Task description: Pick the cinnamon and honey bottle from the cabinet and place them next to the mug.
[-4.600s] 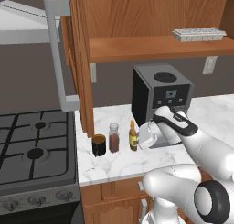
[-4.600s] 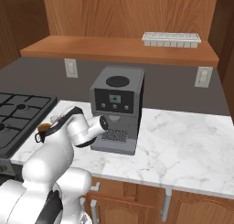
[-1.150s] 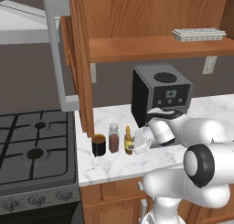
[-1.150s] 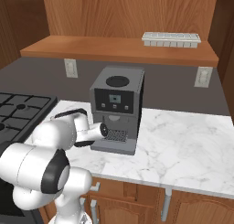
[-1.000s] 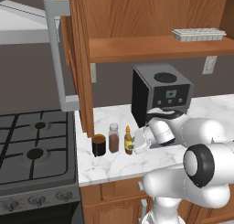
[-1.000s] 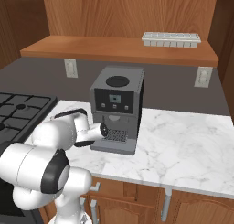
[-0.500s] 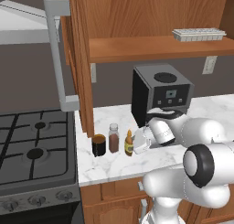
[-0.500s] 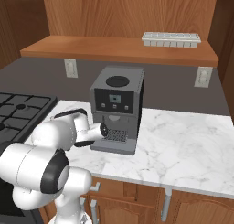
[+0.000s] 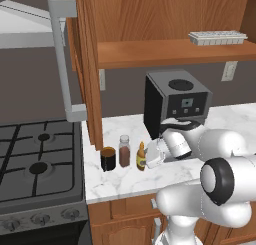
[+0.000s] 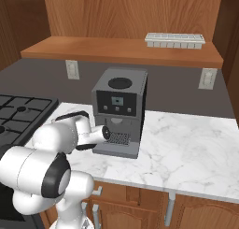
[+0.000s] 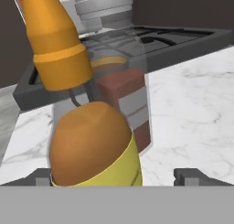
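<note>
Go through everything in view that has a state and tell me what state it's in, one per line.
Honey bottle: upright on the counter, right of the cinnamon, between the open tool's fingers.
Cinnamon: upright, capped, between mug and honey bottle.
Mug: upright on the counter beside the stove.
Tool: open, at the honey bottle.
Cabinet: open; a white tray on its shelf.

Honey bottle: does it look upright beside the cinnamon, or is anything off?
The honey bottle stands on the counter beside the cinnamon. In the hand view it looks tilted, which may be camera roll. Nothing spilled.
</note>
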Tool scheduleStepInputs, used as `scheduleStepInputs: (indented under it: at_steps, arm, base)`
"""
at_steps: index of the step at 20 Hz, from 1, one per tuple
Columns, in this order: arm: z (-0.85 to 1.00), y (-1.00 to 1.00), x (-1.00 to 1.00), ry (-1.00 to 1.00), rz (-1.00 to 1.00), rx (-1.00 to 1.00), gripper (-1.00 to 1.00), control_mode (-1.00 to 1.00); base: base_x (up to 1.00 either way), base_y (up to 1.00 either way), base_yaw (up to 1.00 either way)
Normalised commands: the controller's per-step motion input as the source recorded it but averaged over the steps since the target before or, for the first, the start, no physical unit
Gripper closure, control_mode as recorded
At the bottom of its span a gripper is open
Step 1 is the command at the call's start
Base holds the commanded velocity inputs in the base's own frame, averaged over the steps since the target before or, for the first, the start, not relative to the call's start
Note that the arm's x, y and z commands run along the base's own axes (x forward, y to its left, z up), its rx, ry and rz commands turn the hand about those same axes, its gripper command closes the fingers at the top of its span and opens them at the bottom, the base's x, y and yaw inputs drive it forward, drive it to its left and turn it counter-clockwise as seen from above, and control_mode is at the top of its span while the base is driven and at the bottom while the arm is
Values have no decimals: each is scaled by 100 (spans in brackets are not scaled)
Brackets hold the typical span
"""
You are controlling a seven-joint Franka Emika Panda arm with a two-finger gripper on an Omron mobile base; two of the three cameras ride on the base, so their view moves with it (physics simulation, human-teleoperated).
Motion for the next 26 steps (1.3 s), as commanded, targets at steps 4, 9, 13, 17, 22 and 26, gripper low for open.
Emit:
scheduleStepInputs:
  at_steps: [4,9,13,17,22,26]
  arm:
    - [0,-1,-18,-3,0,0,-100,-100]
    - [4,-27,-17,-4,0,3,-100,-100]
    - [27,-21,-6,-3,0,8,-100,-100]
    - [61,-28,-9,0,0,9,-100,-100]
    - [96,-32,-28,7,-3,8,-100,-100]
    - [100,-25,-54,8,-3,9,-100,-100]
  base:
    - [0,0,0]
    - [0,0,0]
    - [0,0,0]
    - [0,0,0]
    - [0,0,0]
    - [0,0,0]
